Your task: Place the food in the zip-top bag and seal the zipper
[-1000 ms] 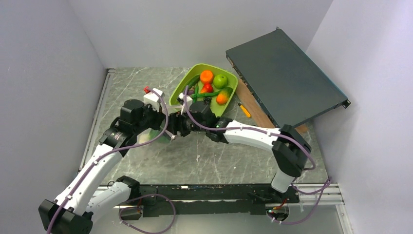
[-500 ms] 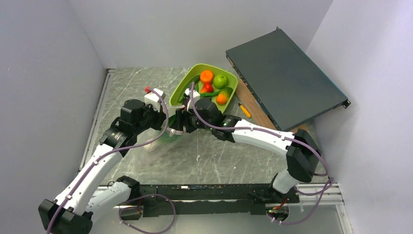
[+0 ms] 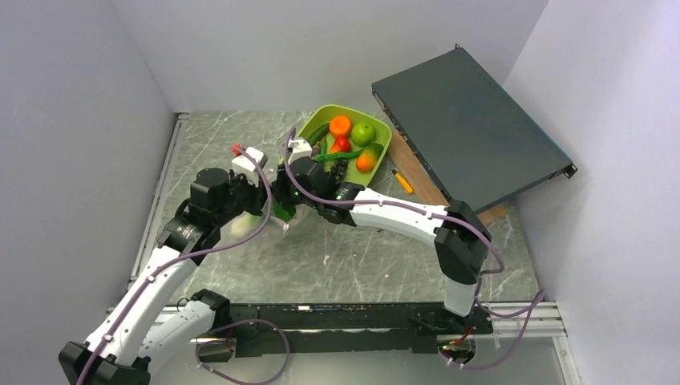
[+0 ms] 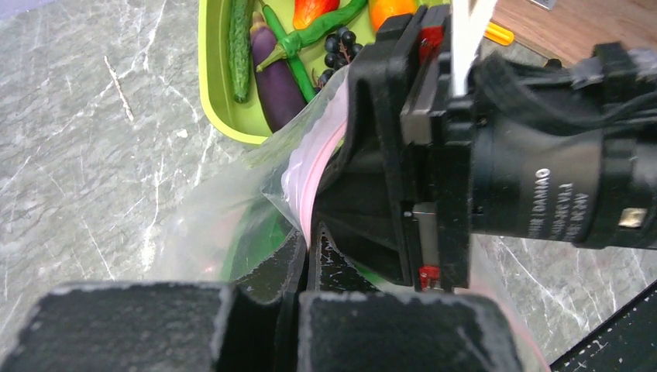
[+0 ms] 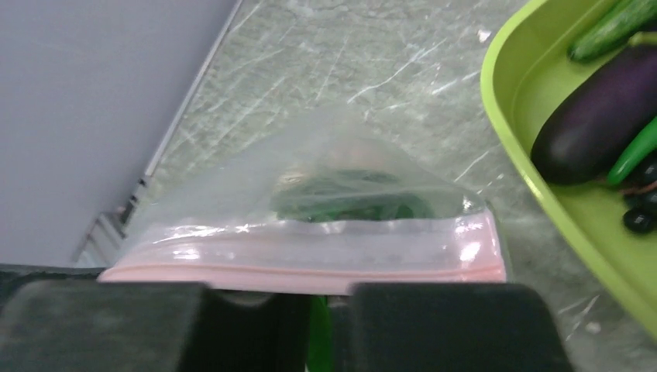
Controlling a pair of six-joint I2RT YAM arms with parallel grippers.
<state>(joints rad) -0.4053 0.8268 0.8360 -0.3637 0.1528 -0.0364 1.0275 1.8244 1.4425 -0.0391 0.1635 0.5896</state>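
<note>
Nearest, the left gripper [image 4: 306,267] is clenched on the zipper [image 4: 310,182]. The pink strip runs straight into its closed fingers and climbs from there up and to the right, toward the tray. The right gripper [image 5: 329,322] meets the same edge from the opposite side. Its two pads stand close together with only a thin slit between them, and the strip lies right along their front — whether they pinch it or only touch it I cannot tell.

From the right wrist the zipper's long axis runs flat across the view, left to right. The mouth edge is toward the camera, and the body of the zip-top bag [image 5: 325,167] stretches away from it over the marbled grey table [image 5: 349,62]. The bag is clear and crinkled, with glare along the band under the strip. A dark green piece of food [image 5: 345,198] sits inside, just behind that band. From above, the bag lies between the two grippers and a little to their near-left, with its mouth raised.

Just past the bag is the lime-green tray [image 4: 203,85]. A cucumber [image 4: 239,46] and a purple eggplant [image 4: 275,74] lie side by side along its near wall, with a long green pod [image 4: 310,35] and dark grapes [image 4: 335,48] beside them. Farther in sit a red pepper [image 3: 342,144], an orange [image 3: 340,125] and a green apple [image 3: 363,133].

Right of the tray lies an orange-handled screwdriver [image 3: 403,181], next to a wooden board [image 3: 421,176] — a dark flat case [image 3: 469,128] rests on the board.
</note>
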